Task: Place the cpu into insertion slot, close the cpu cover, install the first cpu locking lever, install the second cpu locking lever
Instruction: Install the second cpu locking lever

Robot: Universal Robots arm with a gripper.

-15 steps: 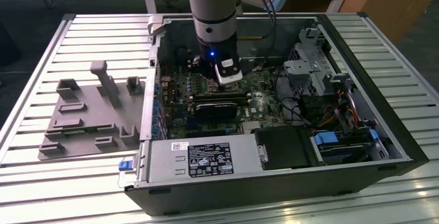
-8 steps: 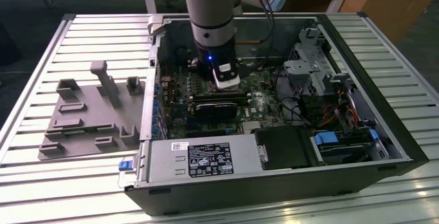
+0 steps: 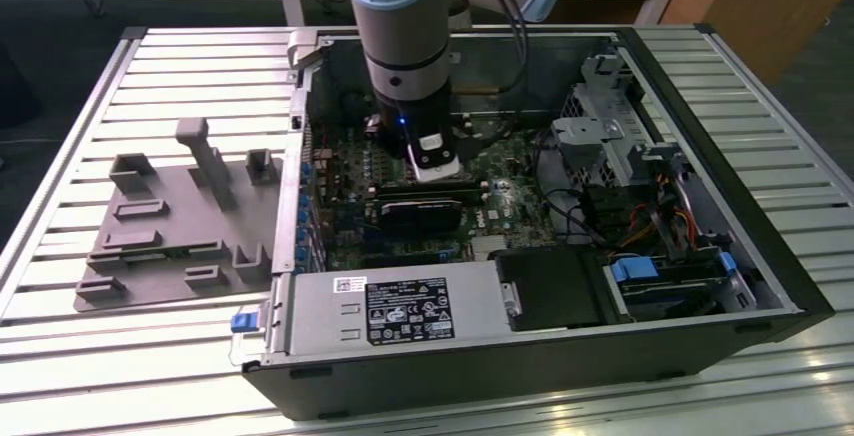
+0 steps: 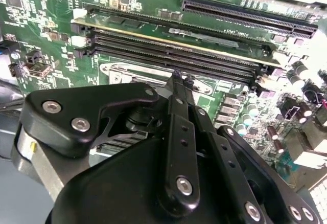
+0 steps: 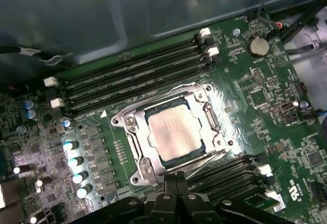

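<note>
In the first wrist view the cpu (image 5: 173, 132) lies flat in the insertion slot (image 5: 139, 169), its silver top showing through the window of the cpu cover (image 5: 134, 141), which lies down over it. A thin wire locking lever (image 5: 214, 129) runs along one side of the socket and another (image 5: 204, 161) along the side nearest the fingers. My gripper (image 5: 175, 179) is shut, its black fingers pressed together just off that socket edge. In the second wrist view the gripper (image 4: 180, 81) tips sit by the silvery socket surround (image 4: 127, 72). In the exterior view the gripper (image 3: 430, 171) reaches down into the open computer case.
Long black memory slots (image 5: 138, 73) flank the socket on both sides. A memory module stands in its slot just below the gripper, with a power supply (image 3: 387, 311) at the case front and drive cages (image 3: 607, 146) on the exterior view's right. A grey fixture plate (image 3: 174, 226) lies outside the case.
</note>
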